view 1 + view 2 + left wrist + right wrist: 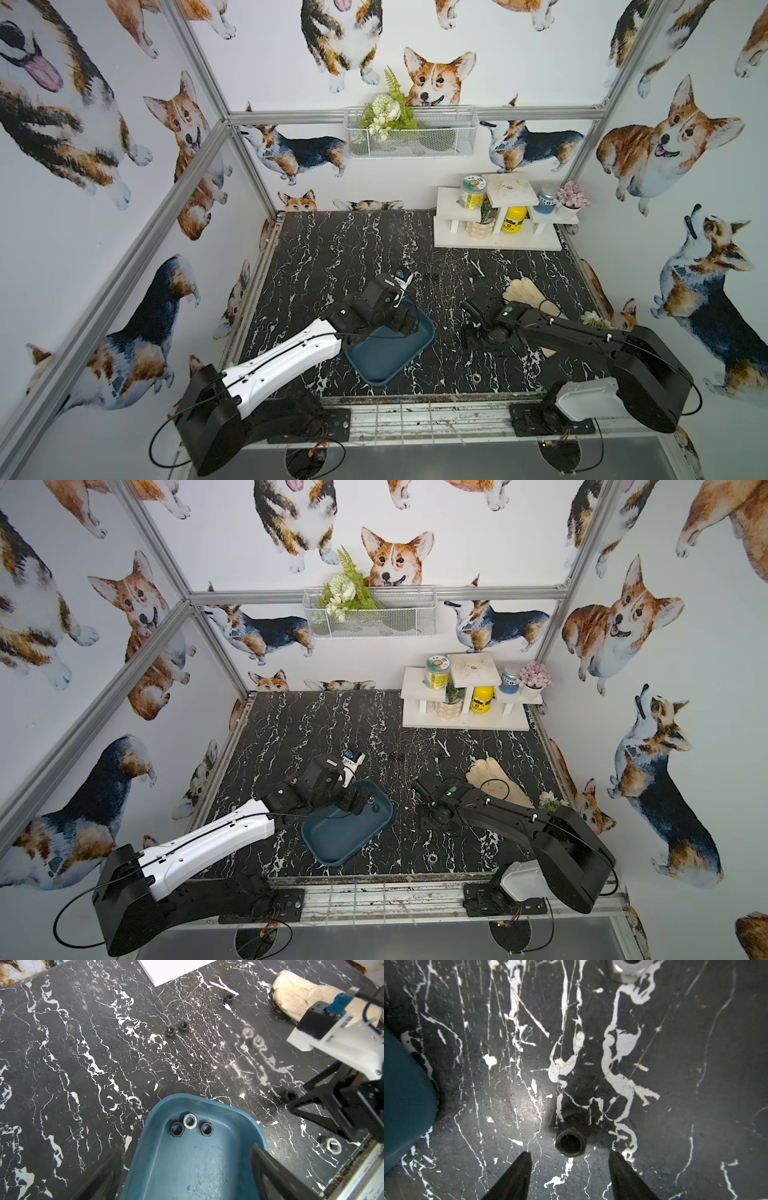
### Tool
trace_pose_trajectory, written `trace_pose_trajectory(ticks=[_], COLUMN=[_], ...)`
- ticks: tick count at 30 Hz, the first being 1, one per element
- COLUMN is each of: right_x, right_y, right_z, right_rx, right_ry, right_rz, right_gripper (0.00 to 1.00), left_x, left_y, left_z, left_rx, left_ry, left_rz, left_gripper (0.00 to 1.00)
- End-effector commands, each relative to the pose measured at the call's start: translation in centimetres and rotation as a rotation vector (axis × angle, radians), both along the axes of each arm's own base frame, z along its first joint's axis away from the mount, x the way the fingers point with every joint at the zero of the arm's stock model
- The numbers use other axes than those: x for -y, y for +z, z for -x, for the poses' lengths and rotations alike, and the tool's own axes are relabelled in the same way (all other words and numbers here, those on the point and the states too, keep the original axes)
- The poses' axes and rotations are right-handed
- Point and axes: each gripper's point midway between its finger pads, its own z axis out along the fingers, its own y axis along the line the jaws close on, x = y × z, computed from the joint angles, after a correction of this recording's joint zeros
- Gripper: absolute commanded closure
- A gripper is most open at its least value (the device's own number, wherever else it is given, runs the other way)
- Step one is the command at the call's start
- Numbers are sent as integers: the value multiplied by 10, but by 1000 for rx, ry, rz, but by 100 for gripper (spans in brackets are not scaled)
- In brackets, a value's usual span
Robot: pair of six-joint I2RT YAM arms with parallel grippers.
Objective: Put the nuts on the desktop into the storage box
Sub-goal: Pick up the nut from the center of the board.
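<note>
Corgi-print walls close in a black, white-veined desk (332,249), with a white stepped shelf (494,241) at the back and a pale glove (301,997) off to one side. The storage box (197,1167) lies near the front, within reach of both arms, probably so either can drop into it. The left tool (182,1176) hangs over the box with its jaws spread wide and nothing between them; three nuts in the box (190,1125), two black and one silver, lie just ahead of it on the floor of the tub. More nuts are loose on the desk: a black pair (177,1029), a silver pair (252,1038), a lone black one (228,998) and a silver one near the front edge (332,1146). The right tool (569,1167) is low over the desk beside the box, jaws partly spread and apart from everything. A black nut (570,1142) lies flat just ahead of the tips, roughly centred between them, likely the next pick.
</note>
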Motion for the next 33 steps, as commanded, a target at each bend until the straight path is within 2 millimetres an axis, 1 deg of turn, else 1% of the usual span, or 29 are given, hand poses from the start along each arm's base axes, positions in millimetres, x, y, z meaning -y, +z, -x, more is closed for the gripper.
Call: trace_pose_trajectory(ticks=[1,7,11,12,15,18,19,23,25,29,33], right_x=[2,3,8,9,8,7,8,2,-4,-18,-31], right_y=[-3,-15,-19,-19,-15,-11,-9,1,10,32,57], right_z=[-7,-8,-11,-11,-12,-15,-15,-18,-21,-25,-31], right_rx=[20,11,20,18,20,38,41,58,77,106,152], right_ry=[-24,-21,-14,-11,-5,0,-3,7,19,59,96], right_rz=[20,47,87,95,102,98,96,65,38,-26,-85], right_gripper=[41,46,52,57,66,78,79,79,79,79,79], left_x=[2,-2,-4,-4,-4,-1,0,5,4,-3,-18], left_y=[8,12,13,14,16,16,16,18,17,13,6], left_z=[-1,0,2,2,2,2,2,3,1,-8,-20], left_rx=[25,38,54,57,59,67,65,60,53,-4,-82], left_ry=[-9,10,11,11,10,-3,-7,-23,-17,48,140], left_rz=[24,43,60,63,68,78,82,99,98,79,106], left_gripper=[0,0,0,0,0,0,0,0,0,0,0])
